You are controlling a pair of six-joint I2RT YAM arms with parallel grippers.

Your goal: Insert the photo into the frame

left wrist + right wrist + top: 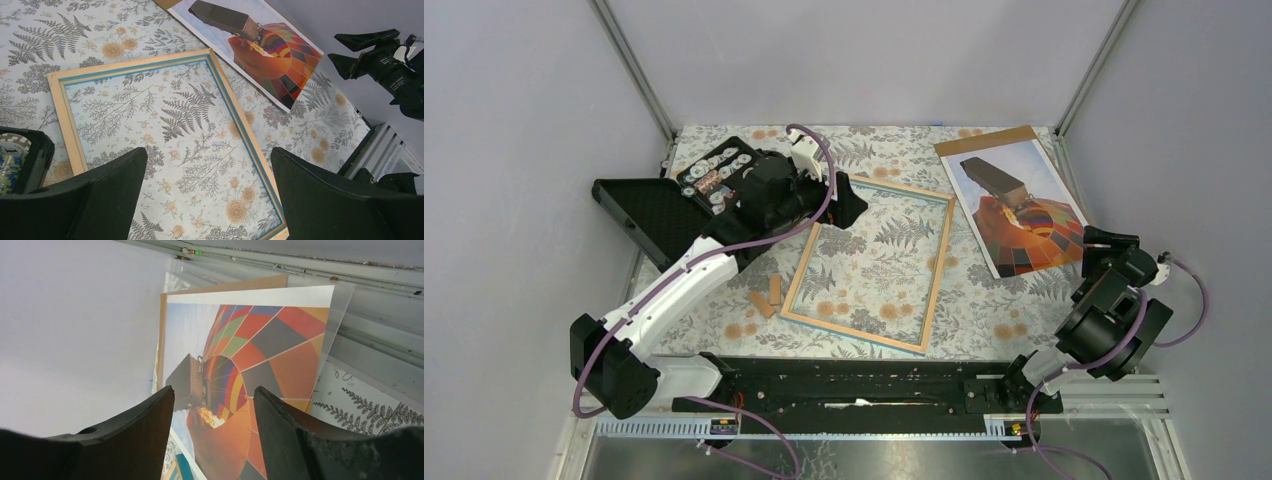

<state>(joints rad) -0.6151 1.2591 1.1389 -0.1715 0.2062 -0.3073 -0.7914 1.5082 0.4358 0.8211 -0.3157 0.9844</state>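
Note:
The frame [938, 270] lies flat mid-table with its light wood rim up, and the floral cloth shows through its clear pane. The photo [1022, 212], an orange hot-air balloon print, lies face up at the back right on a brown backing board [986, 140]. My left gripper [848, 220] hovers open over the frame's far left corner. In the left wrist view its fingers straddle the pane [209, 152] with nothing between them. My right gripper [1098, 247] is open at the photo's near right edge. The right wrist view shows the photo [270, 335] beyond the gripper [214, 390].
A black case of small parts [714, 175] stands open at the back left, its lid [639, 205] folded out, close beside my left arm. Two small wooden pieces [769, 295] lie left of the frame. Walls close in on both sides.

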